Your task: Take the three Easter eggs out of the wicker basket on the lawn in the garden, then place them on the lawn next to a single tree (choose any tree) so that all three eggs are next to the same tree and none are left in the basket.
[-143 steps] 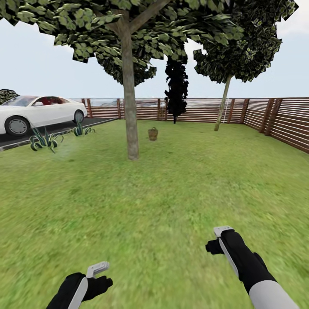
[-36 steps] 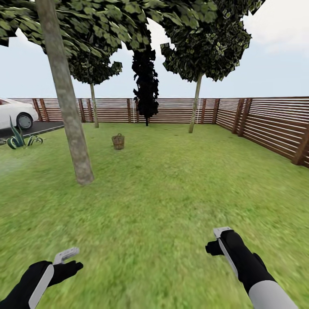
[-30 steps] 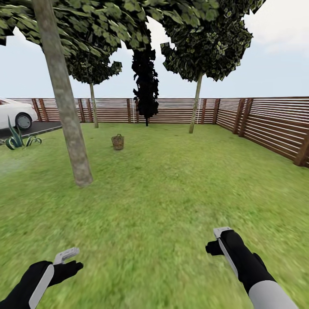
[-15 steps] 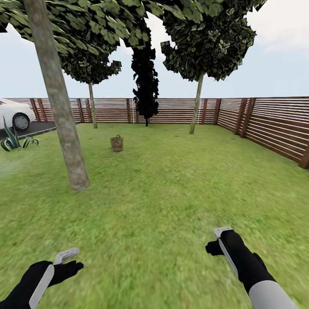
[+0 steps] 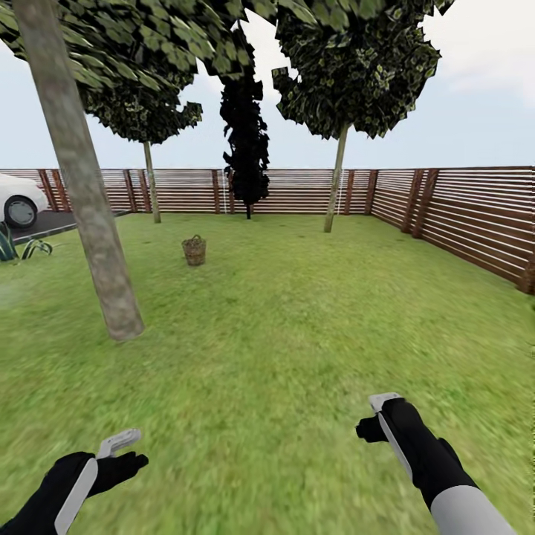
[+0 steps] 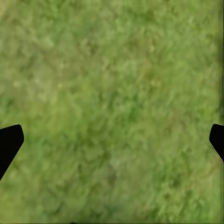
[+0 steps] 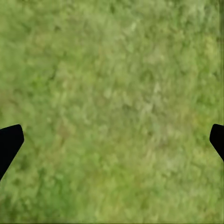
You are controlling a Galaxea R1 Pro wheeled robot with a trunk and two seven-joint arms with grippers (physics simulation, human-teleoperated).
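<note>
The lawn (image 5: 297, 327) is stretching back to a slatted wooden fence (image 5: 461, 212). A thick-trunked tree (image 5: 82, 193) is standing front-left. The wicker basket (image 5: 194, 250) is sitting on the grass beyond it, well apart. The left pincer (image 6: 112, 140) and right pincer (image 7: 112, 140) are hanging spread wide, gripping nothing, above grass.

Slatted wooden fence (image 5: 461, 215) closes the far side and right side. White car (image 5: 16, 199) on dark driveway (image 5: 44, 223) at fence's left end, spiky plant (image 5: 18, 245) just beside the driveway. Black-leaved tree (image 5: 241, 119) and two thin-trunked trees (image 5: 336, 178) stand near the fence.
</note>
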